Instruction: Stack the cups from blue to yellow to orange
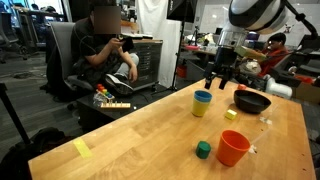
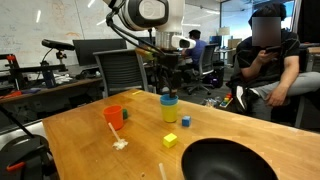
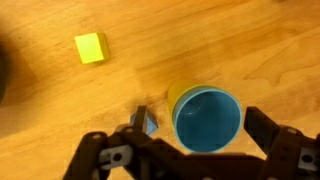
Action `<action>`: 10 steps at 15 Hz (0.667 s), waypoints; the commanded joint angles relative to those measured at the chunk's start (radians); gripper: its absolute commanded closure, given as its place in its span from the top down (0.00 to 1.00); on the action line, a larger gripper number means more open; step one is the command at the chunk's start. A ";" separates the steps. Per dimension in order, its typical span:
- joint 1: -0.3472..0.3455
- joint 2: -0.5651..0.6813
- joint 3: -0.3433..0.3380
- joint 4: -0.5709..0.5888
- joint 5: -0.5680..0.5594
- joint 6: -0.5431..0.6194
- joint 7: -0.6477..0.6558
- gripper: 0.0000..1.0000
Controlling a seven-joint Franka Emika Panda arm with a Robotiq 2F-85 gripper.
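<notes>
— Arm (image 1: 255, 14)?
— Arched in from high up, forearm dropping steeply, wrist turned straight down in both exterior views
— Gripper (image 2: 167, 86)?
— Hanging upright, tips lowest, jaws spread wide
— And from the wrist view?
— Dark fingers (image 3: 265, 135) coming in from the bottom edge, one on each side, well apart
</notes>
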State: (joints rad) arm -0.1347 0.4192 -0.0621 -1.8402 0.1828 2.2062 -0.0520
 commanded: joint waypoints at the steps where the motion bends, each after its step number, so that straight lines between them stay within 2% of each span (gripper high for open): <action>1: -0.014 0.042 0.001 0.050 0.017 -0.031 0.021 1.00; 8: -0.012 0.160 -0.008 0.150 0.011 -0.028 0.124 1.00; 9: -0.009 0.176 -0.007 0.165 0.005 -0.037 0.131 0.80; 10: -0.008 0.193 -0.006 0.179 0.003 -0.039 0.133 0.74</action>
State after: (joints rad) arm -0.1457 0.5543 -0.0695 -1.7423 0.1839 2.2061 0.0523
